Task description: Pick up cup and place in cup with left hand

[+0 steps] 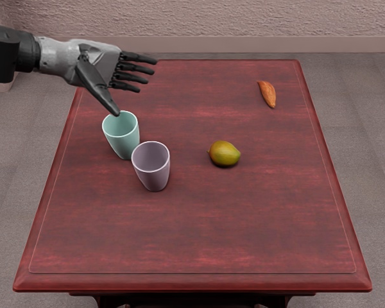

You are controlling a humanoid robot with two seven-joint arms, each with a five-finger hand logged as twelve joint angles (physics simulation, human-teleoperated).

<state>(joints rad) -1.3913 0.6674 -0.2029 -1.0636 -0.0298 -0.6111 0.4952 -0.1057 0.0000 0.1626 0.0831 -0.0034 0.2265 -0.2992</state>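
My left hand (133,90) reaches in from the picture's left edge, over the table's back left part, fingers extended and spread with nothing in them. Its thumb points down toward the rim of a teal cup (123,144); whether they touch, I cannot tell. A mauve cup (153,174) is upright just to the right of the teal one and nearer the front edge. Both cups look empty, and the teal one stands upright too.
On the dark red table (199,237), a green-yellow mango-like fruit (224,154) lies right of the cups. An orange-brown, elongated item (267,94) rests at the back right.
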